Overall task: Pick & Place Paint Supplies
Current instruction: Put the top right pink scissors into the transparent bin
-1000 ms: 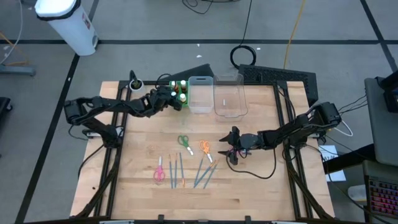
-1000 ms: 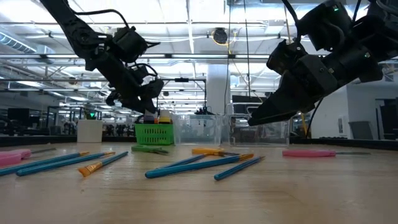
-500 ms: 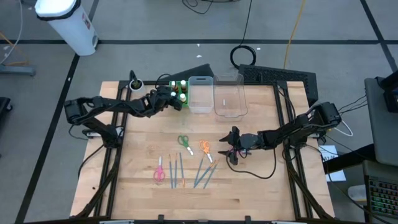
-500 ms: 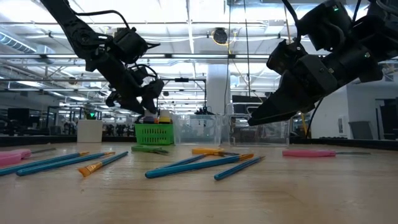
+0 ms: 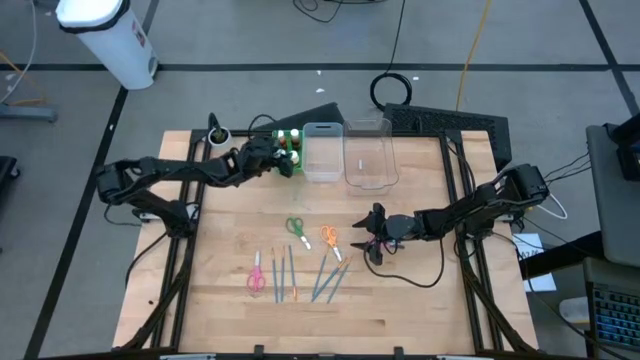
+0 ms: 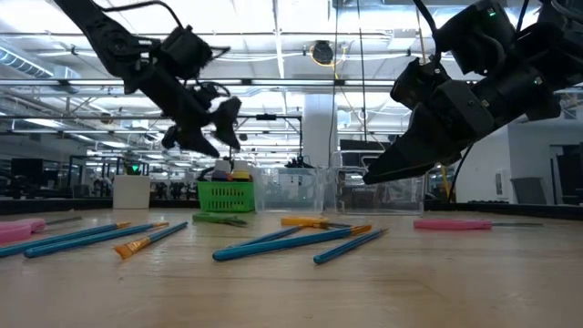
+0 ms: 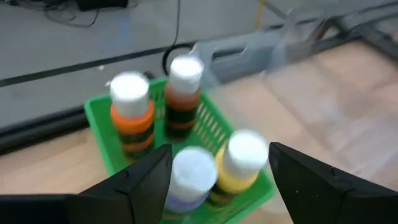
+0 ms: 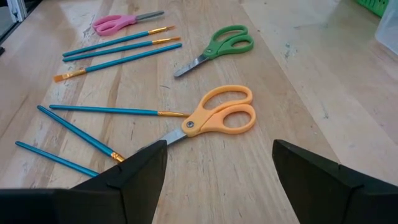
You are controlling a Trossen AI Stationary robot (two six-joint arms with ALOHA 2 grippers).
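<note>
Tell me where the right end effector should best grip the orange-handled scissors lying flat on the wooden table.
Probably from straight above, at the narrow neck near the pivot of the orange-handled scissors. They lie flat and closed, with the handle loops wide and the blades thin, so the neck offers the firmest pinch. The open right end effector hovers just beside them; blue paintbrushes lie close to the blade tip.

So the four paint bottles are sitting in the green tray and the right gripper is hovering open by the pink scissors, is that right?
Yes: the right gripper hovers open by one pair of pink scissors, as the low view shows. The other pink scissors lie farther off. The four paint bottles do sit in the green tray.
</note>
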